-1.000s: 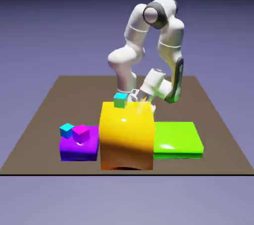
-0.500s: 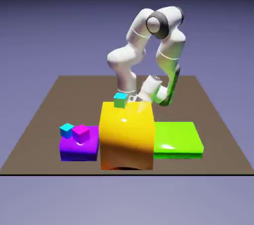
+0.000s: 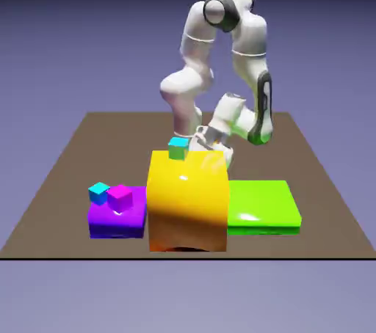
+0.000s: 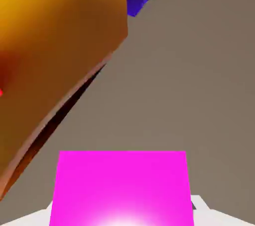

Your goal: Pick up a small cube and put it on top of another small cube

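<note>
Pink cube [image 4: 122, 182], clamped in the partly hidden pincer [image 4: 122, 216], runs off the hand view's bottom edge.

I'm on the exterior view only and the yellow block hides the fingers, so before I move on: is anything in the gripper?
Observer: Yes. In the hand view the gripper is closed on a bright magenta cube.
Operator: Does that cube touch the yellow block?
Observer: Not that I can see; bare tabletop shows between the cube and the yellow block in the hand view.
Operator: Anything else near that block?
Observer: A small red patch at the hand view's left edge, too little to say what it is.
</note>
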`<move>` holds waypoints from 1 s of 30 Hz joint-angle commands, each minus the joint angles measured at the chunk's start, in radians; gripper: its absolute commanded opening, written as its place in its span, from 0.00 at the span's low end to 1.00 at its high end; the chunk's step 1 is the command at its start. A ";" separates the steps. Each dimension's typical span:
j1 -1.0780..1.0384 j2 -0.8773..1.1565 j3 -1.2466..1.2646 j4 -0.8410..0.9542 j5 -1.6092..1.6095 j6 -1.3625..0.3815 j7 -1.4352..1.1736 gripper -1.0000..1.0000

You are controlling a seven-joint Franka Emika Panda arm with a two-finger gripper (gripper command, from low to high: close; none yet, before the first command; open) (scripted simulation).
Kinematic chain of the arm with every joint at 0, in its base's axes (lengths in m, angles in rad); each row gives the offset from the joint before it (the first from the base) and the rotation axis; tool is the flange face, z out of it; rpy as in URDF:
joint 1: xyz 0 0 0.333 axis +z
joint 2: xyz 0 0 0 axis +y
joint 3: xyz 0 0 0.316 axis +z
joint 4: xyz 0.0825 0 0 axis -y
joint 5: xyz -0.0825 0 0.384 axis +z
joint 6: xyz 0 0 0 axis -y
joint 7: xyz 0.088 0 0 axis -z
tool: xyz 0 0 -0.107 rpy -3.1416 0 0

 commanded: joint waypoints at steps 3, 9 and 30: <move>0.042 -0.065 -0.109 0.108 -0.047 -0.085 -0.074 0.00; -0.031 -0.270 -0.258 0.261 -0.280 -0.299 -0.172 0.00; -0.792 -0.931 0.003 0.025 -0.996 -0.827 -0.507 0.00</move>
